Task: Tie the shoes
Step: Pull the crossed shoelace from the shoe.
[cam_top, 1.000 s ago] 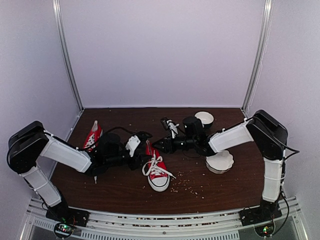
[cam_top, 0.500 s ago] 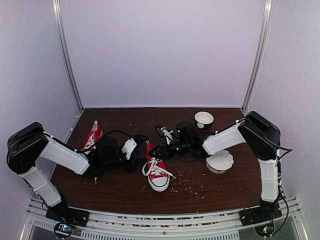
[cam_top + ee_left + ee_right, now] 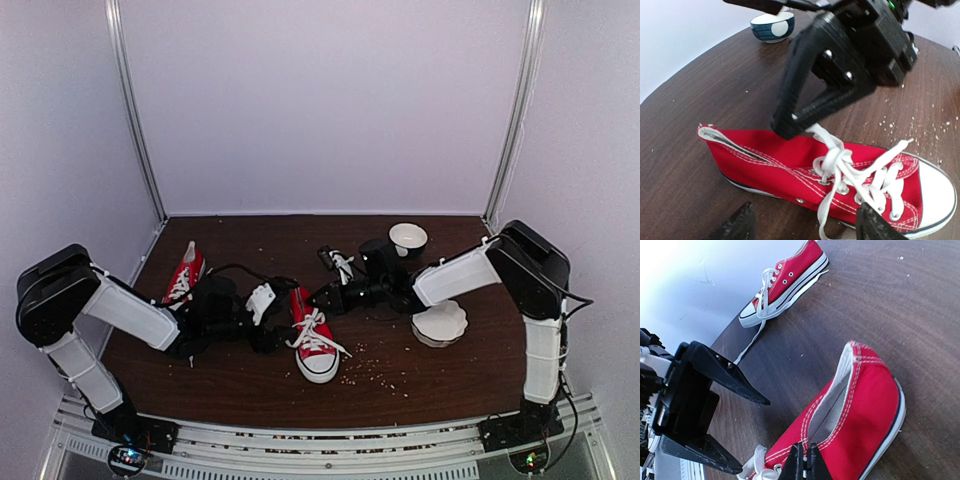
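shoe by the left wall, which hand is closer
left. left hand open between that shoe and the middle shoe; right hand past both, pinching the lace.

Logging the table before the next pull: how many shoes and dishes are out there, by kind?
Shoes: 2
Bowl: 1
Scalloped dish: 1
Total: 4

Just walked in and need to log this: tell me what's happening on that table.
Both arms are working on the middle shoe. The right jaws are shut on its lace near the top eyelets, holding it up. The left jaws stand open beside the shoe, holding nothing. The lace ends trail loose, with no bow yet. The second shoe lies untouched by the left wall.
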{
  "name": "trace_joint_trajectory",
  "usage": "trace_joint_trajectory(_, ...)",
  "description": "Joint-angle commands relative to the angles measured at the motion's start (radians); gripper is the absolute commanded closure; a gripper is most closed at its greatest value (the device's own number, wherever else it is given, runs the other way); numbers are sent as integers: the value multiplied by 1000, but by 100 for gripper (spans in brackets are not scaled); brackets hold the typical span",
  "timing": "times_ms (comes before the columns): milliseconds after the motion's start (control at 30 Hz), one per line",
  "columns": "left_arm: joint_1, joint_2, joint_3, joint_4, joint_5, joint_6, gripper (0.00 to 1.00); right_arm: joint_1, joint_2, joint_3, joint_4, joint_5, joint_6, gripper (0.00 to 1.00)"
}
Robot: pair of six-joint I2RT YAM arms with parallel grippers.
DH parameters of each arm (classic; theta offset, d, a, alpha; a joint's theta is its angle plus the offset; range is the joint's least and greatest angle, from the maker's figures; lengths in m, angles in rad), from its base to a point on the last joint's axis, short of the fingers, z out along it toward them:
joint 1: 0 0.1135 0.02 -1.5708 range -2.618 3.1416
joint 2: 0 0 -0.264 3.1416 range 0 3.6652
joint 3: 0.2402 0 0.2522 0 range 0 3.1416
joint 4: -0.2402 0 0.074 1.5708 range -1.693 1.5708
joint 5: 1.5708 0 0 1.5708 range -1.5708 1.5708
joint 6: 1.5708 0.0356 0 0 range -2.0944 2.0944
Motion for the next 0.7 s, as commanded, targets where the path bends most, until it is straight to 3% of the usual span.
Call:
trace_joint_trajectory(0, 8, 15, -15, 26, 50, 65, 19, -19, -79, -15, -37, 55, -51, 100)
trace_joint_trajectory(67, 7, 20, -10, 22, 46, 77, 13, -29, -89, -23, -45, 68, -60, 100)
trace_joint_trajectory(233, 8, 35, 0, 28, 63, 96, 12, -52, -108, -31, -73, 108, -81, 100)
trace_joint_trajectory(667, 8, 63, 23, 15, 88, 95, 31, -108, -93, -7, -89, 161, -90, 100)
